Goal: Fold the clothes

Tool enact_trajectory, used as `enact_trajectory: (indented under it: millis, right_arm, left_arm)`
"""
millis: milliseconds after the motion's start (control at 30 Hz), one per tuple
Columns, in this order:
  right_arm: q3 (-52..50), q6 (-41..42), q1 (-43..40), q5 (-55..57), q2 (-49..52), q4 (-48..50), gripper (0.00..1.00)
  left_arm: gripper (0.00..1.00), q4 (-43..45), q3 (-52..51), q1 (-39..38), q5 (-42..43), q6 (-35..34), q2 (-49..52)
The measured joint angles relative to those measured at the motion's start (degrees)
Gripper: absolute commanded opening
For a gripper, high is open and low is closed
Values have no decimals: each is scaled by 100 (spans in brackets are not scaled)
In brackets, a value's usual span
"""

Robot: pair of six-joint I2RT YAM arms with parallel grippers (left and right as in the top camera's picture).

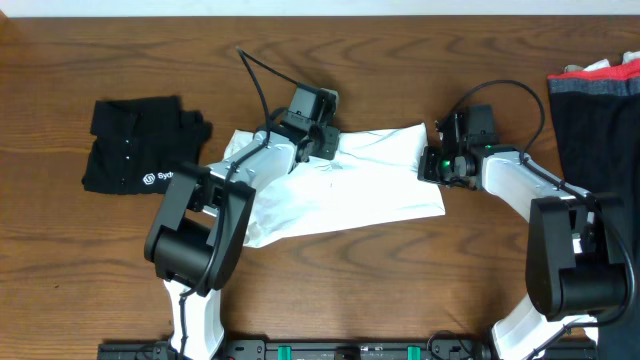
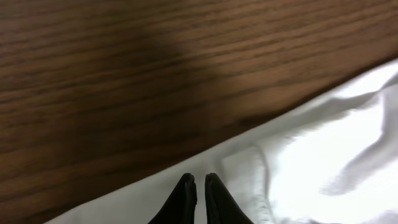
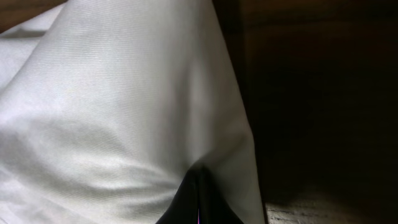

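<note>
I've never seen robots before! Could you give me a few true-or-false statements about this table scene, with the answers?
The black shirt lies folded, to the left of the white T-shirt. True.
The white T-shirt hangs off the table. False: it lies wholly on it.
The right end effector is shut on the white T-shirt. True.
The left end effector rests on the black shirt. False: it is at the white T-shirt's edge.

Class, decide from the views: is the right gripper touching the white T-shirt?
Touching. The right wrist view shows the right gripper shut, pinching the white T-shirt, with the fabric tenting up from its tips.
</note>
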Motion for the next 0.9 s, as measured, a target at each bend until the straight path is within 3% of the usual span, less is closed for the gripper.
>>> enact_trajectory:
  millis: [67, 167, 300, 467, 800, 900]
  right_arm:
    - [7, 0, 0, 0, 4, -11, 2]
    - [9, 2, 0, -9, 7, -20, 7]
    - [13, 0, 2, -28, 7, -22, 6]
    - [13, 2, 2, -28, 7, -24, 6]
    - [13, 0, 2, -28, 7, -24, 6]
    - [13, 2, 2, -28, 7, -24, 6]
  left_arm:
    - [33, 0, 0, 22, 81, 15, 0]
    - [41, 0, 0, 22, 393, -15, -17]
    - [40, -11, 0, -7, 761, -125, -59]
    - [31, -22, 0, -76, 927, -190, -59]
    - [30, -22, 0, -323, 984, -195, -57]
    - [25, -22, 0, -396, 986, -195, -57]
